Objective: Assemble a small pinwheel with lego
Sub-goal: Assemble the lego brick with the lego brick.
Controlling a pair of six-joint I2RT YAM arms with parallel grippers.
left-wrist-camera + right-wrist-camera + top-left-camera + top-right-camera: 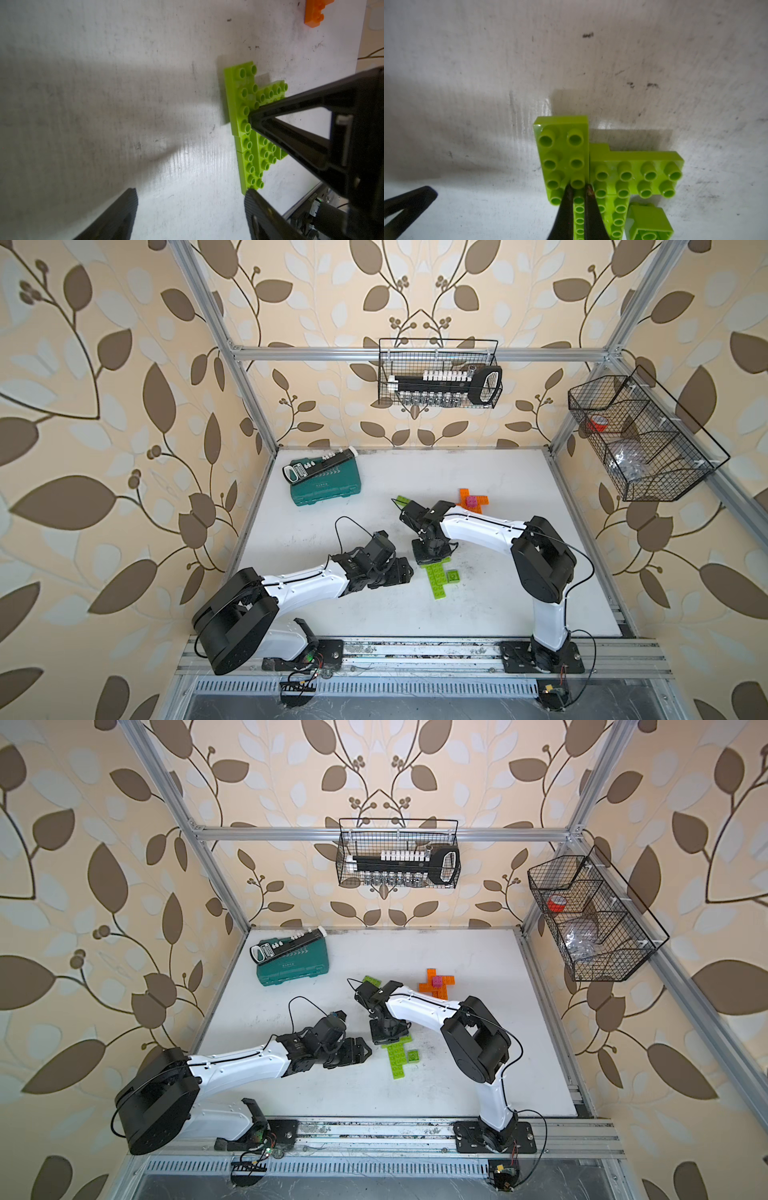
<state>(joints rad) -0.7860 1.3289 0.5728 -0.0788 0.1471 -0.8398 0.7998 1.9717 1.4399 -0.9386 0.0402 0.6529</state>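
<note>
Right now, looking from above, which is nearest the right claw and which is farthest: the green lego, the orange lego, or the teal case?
From the right gripper, in a top view:
1. green lego: right under it, with the tips touching it.
2. orange lego: farther back, a bit to the right.
3. teal case: farthest, far back on the left side.

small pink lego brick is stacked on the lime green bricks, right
Not quite. The small pink lego brick is stacked on the bright orange studded bricks, not on the lime green bricks. Both top views show it.
</note>
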